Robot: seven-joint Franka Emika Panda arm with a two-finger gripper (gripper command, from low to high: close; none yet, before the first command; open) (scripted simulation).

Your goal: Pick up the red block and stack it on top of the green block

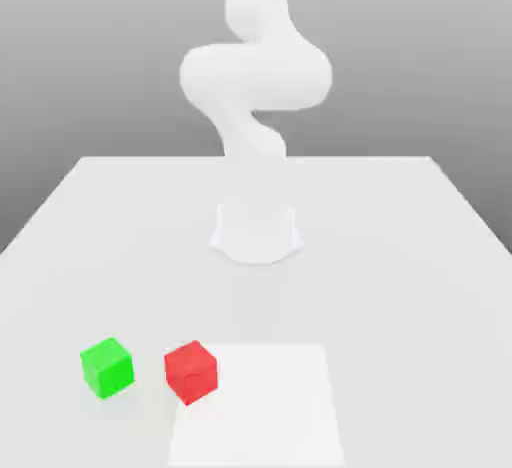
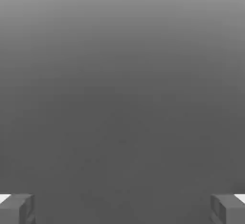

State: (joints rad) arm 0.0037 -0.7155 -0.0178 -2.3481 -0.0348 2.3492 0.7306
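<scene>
Nearest, 1 red block [image 1: 191,372] overlaps the edge of the white patch [image 1: 260,406]; 1 green block [image 1: 107,367] sits to its exterior-view left, a gap between. Behind the red block, open pale tabletop [image 1: 400,286] reaches the arm [image 1: 257,76] and grey backdrop [image 1: 100,46]. The gripper's fingers [image 2: 19,208] stand apart.

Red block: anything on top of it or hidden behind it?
Nothing sits on top of the red block; its upper face is bare. Whatever lies directly behind it or under it is covered by the block itself, so I can't tell.
</scene>
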